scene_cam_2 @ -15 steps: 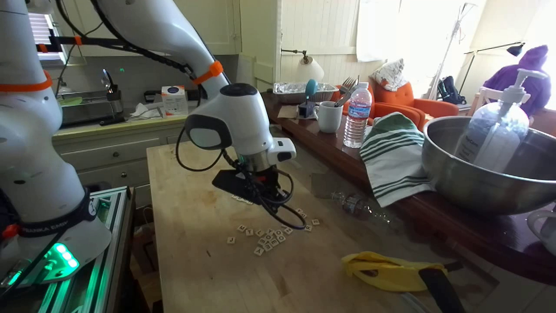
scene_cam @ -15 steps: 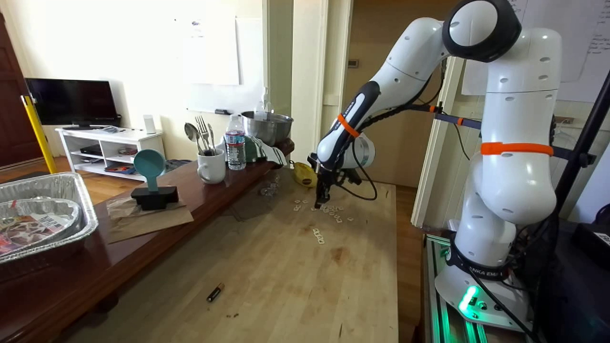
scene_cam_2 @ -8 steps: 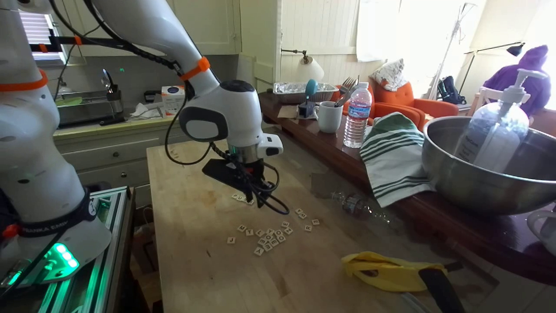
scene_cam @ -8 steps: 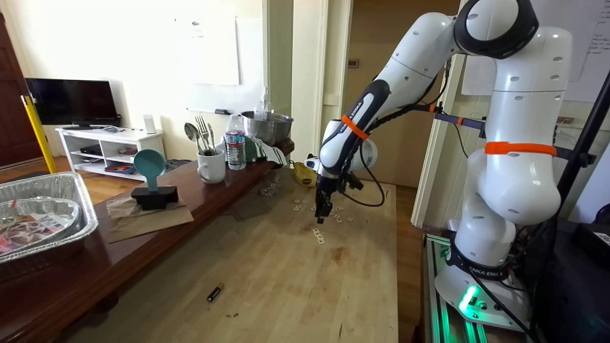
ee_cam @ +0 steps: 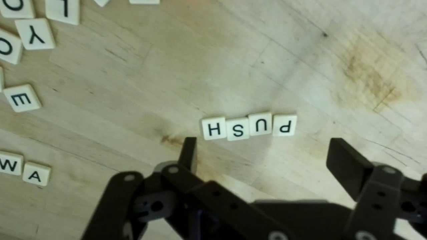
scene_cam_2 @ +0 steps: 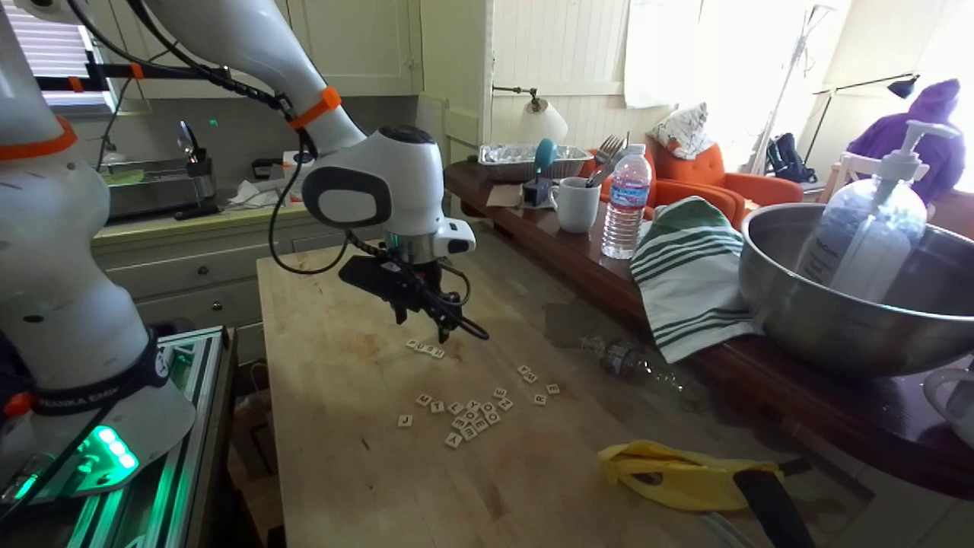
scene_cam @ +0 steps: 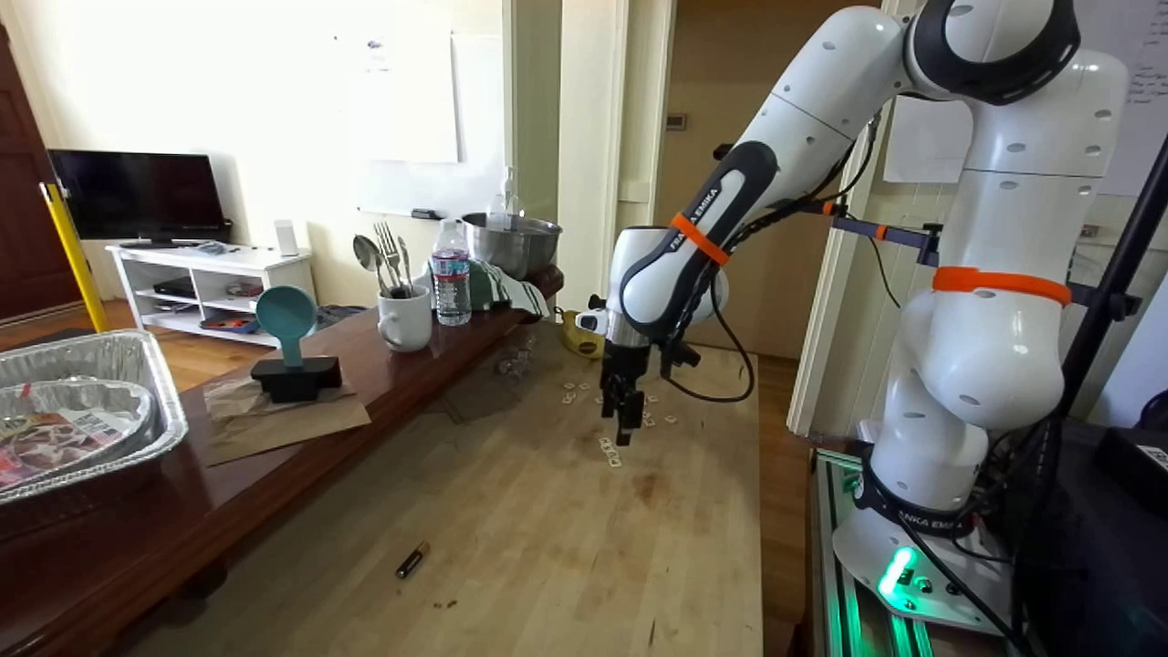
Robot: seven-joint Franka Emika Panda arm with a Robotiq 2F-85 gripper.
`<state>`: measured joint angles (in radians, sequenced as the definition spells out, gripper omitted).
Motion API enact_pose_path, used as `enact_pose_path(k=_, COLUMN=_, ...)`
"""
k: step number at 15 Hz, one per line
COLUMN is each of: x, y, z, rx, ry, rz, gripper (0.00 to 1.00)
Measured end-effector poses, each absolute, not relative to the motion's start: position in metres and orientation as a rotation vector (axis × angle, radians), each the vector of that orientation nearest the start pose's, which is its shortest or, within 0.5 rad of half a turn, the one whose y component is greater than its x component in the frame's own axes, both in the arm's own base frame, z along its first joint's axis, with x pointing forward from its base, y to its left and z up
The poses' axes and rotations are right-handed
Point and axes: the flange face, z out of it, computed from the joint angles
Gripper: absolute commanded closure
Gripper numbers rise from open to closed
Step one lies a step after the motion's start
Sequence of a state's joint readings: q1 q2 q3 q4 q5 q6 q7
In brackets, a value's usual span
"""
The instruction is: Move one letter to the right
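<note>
Four-sided white letter tiles lie flat on the wooden table. In the wrist view a row reads PUSH upside down: H, S, U and P. S and U sit slightly out of line, and a narrow gap parts U from P. The same letter row shows in both exterior views. My gripper is open above the table by this row, its fingers spread wider than the row, with nothing between them. In an exterior view the gripper hangs just over the row.
Several loose tiles, among them E, A and Y, lie to one side in the wrist view. Farther off are a yellow bag-like item, a clear bottle lying down, and a battery. A raised wooden ledge borders the table.
My gripper has gone from narrow to wide open. It has moved away from the loose tiles toward the PUSH row, which now shows whole in an exterior view. The tiles look unmoved.
</note>
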<state>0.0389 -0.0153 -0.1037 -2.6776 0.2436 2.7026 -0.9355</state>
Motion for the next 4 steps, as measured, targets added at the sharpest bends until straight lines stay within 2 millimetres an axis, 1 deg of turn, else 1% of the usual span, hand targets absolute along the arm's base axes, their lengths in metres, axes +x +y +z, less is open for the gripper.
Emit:
enact_pose_path(k=2, x=0.4154, y=-0.0297, z=0.2464, rx=-2.897, ry=-0.998, rz=-0.138, gripper=0.00)
enact_pose_path(k=4, x=0.4157, y=-0.0296, z=0.2466, rx=-2.897, ry=-0.998, rz=-0.139, gripper=0.00)
